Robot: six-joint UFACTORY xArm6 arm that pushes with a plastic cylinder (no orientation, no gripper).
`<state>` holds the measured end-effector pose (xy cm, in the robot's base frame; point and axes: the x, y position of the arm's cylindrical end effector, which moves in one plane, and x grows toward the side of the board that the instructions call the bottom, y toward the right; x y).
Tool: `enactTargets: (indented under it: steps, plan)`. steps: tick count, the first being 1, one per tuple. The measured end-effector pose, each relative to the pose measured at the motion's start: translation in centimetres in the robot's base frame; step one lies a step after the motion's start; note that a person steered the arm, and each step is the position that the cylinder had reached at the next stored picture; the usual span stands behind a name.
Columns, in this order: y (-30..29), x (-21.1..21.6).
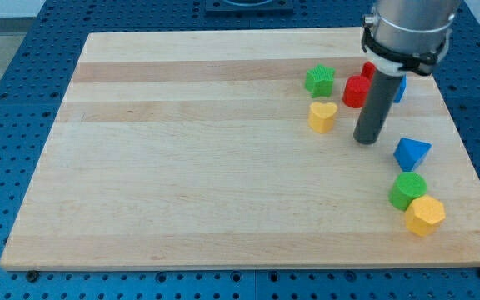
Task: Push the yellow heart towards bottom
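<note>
Yellow heart (322, 116) sitting in the table's (182, 167) upper right part, just below the green star (320, 80), left of the red block (356, 91). My tip (367, 139) parked to the heart's right and slightly lower, near but not touching. No pincer on this arm, just the bare rod, so nothing to spread or pinch. Wrong side for a downward shove! Better to swing up and around, slotting into the narrow gap between star and heart without nudging the star or the red block. Then straight down through the heart's middle, centred, to stop it spinning off sideways. Clear wood below, so a long clean run looks possible. Blue block (411, 152), green cylinder (407, 190) and yellow hexagon (425, 215) well off to the lower right, out of the lane.
</note>
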<state>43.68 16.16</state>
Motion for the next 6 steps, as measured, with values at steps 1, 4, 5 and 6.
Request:
enactTargets:
  steps: [1,4,5,6]
  plan:
    - [0.0,-3.1]
    - [-7.0,-3.1]
    - [-7.0,0.7]
    - [-7.0,0.6]
